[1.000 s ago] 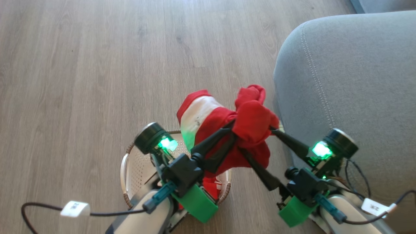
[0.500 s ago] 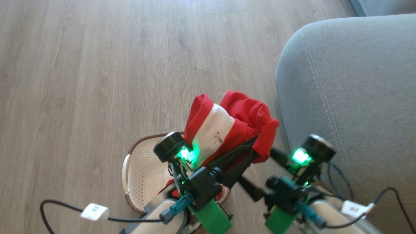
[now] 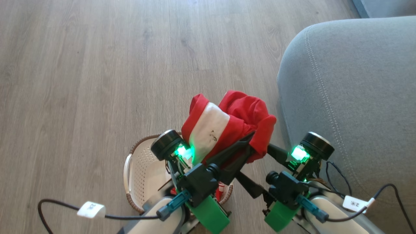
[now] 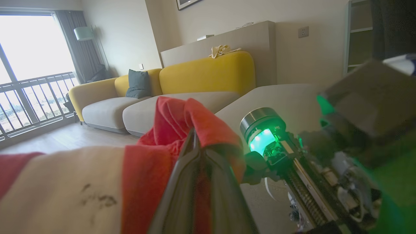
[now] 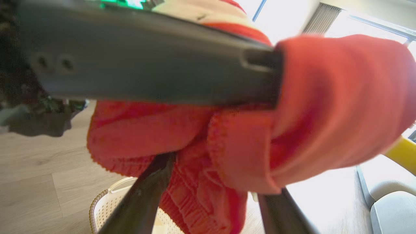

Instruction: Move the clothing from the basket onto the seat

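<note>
Left gripper (image 3: pixel 249 139) is clamped tight on the clothing (image 3: pixel 234 117), and we've got that red-and-white bundle up in the air over the cream basket (image 3: pixel 130 162), which sits on the wood floor (image 3: pixel 81 81) with a scrap of red showing inside. Right gripper (image 3: pixel 253 160) stands spread wide, red fabric hanging between its fingers. Over on the right, the grey seat (image 3: pixel 351 97) sits just beside the bundle.

The left gripper (image 3: pixel 250 141) and right gripper (image 3: pixel 253 161) have long dark jaws on black housings (image 3: pixel 200 183). Behind each housing: green block (image 3: pixel 209 214), teal connector (image 3: pixel 172 203), pale forearm (image 3: pixel 165 224), white-tagged black cable (image 3: pixel 91 210).
</note>
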Robot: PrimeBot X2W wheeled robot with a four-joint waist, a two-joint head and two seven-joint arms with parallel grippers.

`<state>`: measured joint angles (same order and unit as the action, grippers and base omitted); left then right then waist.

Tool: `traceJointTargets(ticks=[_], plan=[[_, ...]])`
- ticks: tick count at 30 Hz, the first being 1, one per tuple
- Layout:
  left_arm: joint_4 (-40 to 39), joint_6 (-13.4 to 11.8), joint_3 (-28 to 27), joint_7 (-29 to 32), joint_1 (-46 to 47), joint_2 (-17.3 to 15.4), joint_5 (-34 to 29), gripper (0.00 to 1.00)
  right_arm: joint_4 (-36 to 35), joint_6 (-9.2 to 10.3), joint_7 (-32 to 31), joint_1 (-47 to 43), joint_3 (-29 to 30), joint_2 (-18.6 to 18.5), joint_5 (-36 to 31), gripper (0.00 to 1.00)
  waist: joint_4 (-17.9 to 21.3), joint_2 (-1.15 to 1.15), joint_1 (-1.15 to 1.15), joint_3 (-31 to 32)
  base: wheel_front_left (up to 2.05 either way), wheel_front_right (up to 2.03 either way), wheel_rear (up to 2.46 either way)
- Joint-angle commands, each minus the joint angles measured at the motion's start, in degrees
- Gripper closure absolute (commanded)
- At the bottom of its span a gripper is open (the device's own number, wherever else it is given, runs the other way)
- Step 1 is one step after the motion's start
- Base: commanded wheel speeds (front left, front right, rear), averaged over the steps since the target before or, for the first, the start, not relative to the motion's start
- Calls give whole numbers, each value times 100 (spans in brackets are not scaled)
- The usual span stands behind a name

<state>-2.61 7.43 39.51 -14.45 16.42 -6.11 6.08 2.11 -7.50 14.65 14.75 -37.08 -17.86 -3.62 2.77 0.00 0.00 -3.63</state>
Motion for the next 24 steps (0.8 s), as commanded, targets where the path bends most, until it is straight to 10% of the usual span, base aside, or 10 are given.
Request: traceJointTargets(ticks=[1,2,3,17,24], plan=[[-153,5,-114,-55,241,26,60,100,-204,1,35,75,49,126,95,22,-3,0,0,1,0,0,0],[-145,5,-101,-55,242,25,65,100,-221,1,35,68,71,151,138,82,-7,0,0,0,0,0,0],[-137,5,-93,-55,244,23,69,100,-263,1,35,56,116,187,191,100,-9,0,0,-1,0,0,0],[-47,5,-196,-55,228,25,59,96,-609,1,35,-200,805,549,341,100,3,0,0,1,0,0,0],[-74,5,-344,-55,170,79,9,0,-714,1,35,-346,1294,780,355,100,4,0,0,-8,0,0,0]])
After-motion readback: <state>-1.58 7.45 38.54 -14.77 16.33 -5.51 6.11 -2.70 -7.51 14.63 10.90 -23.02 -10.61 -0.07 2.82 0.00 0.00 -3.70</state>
